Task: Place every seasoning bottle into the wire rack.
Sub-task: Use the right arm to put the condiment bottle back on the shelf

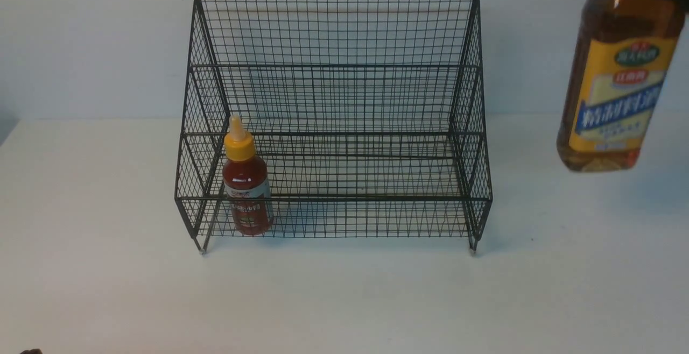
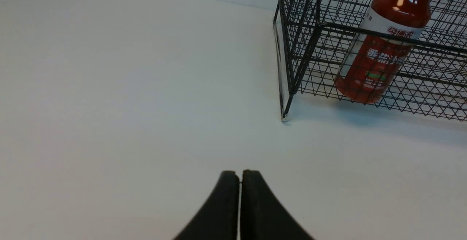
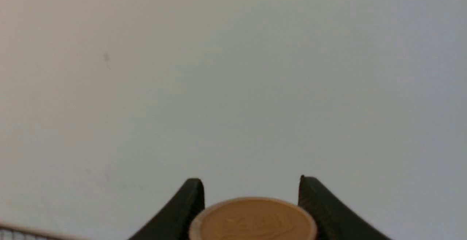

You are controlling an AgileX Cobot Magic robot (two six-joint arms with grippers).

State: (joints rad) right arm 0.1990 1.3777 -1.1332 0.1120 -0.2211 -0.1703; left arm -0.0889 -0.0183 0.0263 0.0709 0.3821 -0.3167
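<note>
Right claw (image 3: 250, 181) grips tall amber-liquid bottle (image 1: 616, 85), upper right of frame.
Left claw (image 2: 240, 174) closed; red squeeze bottle (image 1: 246, 192) inside black wire rack (image 1: 334, 31).

front camera faces the rack (image 1: 350, 198) squarely; left wrist camera shares its corner.

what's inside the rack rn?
In the rack: only the red bottle, upright, left end of the lower tier. Upper tier bare. Mesh hides nothing. Amber bottle hangs outside, in the right tool.
</note>
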